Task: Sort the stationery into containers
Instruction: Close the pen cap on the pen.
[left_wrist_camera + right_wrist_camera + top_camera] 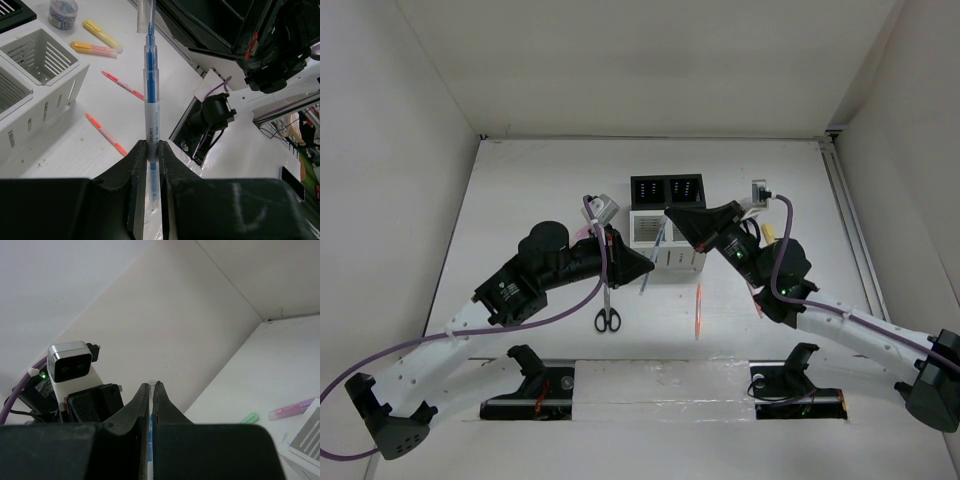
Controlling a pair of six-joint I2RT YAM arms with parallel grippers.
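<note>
The thin blue pen with a clear barrel [151,100] is pinched at both ends right now. My left gripper [151,150] is clamped nearly closed on its lower part. My right gripper [151,389] is closed tight on the clear tip at the other end. In the overhead view the pen slants from 1 o'clock down to 7 o'clock, in front of the white pair of slotted organizer boxes [665,243]. It looks like it's up in the air and not lying on the table.

The black pair of slotted organizer boxes [667,190] sits touching the white pair at its 12 o'clock. The black-handled scissors [608,303] lie flat on the table at roughly 7 o'clock from the pen, blades pointing away from me. A thin orange pen [699,310] lies at about 5 o'clock.

From my left wrist camera, a thin pink-red pen [122,84] lies on the table between the white box and the blue pen. A stubby yellow highlighter [102,34] and a stubby orange highlighter [95,48] lie side by side at 11 o'clock. The small round clear jar of little things is just past them.

My right wrist camera catches a stubby green highlighter [248,418] and a pink one [295,408] down at 4 o'clock.
</note>
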